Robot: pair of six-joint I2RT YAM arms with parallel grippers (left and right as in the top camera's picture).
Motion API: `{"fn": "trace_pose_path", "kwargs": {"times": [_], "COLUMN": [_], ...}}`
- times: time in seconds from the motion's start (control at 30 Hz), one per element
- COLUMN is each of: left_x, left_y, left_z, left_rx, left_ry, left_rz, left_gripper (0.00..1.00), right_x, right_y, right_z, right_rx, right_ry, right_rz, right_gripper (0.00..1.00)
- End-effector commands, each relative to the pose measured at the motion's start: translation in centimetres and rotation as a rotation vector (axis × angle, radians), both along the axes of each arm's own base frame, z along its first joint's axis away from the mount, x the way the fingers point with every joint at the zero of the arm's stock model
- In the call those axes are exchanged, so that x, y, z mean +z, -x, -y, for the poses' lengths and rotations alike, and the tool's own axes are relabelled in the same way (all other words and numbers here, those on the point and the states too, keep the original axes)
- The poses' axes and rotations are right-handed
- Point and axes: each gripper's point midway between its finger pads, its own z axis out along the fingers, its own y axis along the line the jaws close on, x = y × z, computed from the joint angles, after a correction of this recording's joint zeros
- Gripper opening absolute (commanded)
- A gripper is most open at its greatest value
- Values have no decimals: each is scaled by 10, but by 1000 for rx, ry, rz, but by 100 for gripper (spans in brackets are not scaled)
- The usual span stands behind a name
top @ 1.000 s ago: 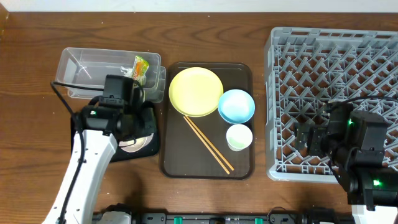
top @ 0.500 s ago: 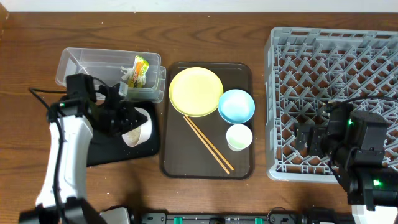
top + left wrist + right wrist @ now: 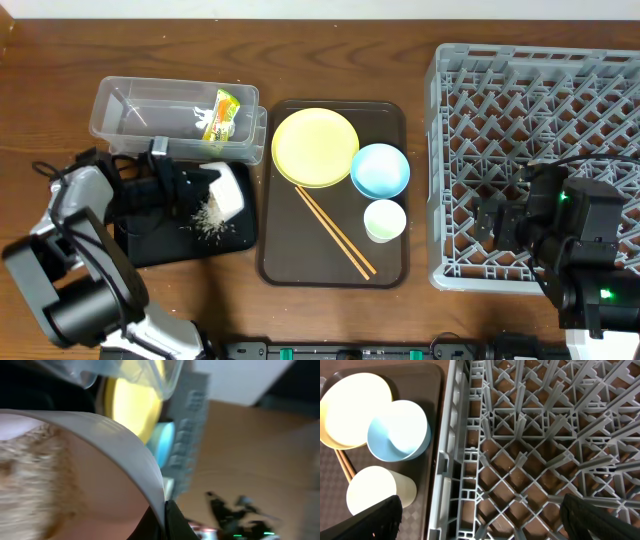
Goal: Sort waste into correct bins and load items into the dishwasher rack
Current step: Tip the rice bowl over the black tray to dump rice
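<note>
Rice heap (image 3: pixel 208 220) on black tray (image 3: pixel 150 250), 9 o'clock of tabletop (image 3: pixel 330 312); left gripper (image 3: pixel 188 186) clamps tipped white bowl (image 3: pixel 229 189) just beyond. Right gripper (image 3: pixel 490 517) wide, empty, over dishwasher rack (image 3: pixel 530 100) at 3 o'clock. Printed wrapper (image 3: pixel 222 114) in clear tub (image 3: pixel 101 110), 11 o'clock.

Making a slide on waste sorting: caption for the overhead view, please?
Left gripper tilts the white bowl over rice on the black tray; wrapper sits in the clear tub.
</note>
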Motion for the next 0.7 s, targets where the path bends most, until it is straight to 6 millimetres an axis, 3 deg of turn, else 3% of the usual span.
{"fn": "trace_pose_path", "kwargs": {"times": [0.0, 0.67], "left_x": [26, 27], "left_y": [-12, -10], "left_z": [-8, -29], "left_rx": [76, 178], "left_ry": [199, 310], "left_rz": [98, -59], "left_gripper": [6, 6], "right_x": [5, 5], "right_y": [0, 0], "right_z": [-4, -4], "right_rx": [10, 10], "right_ry": [-9, -9], "right_rz": [13, 12], "right_gripper": [99, 99]}}
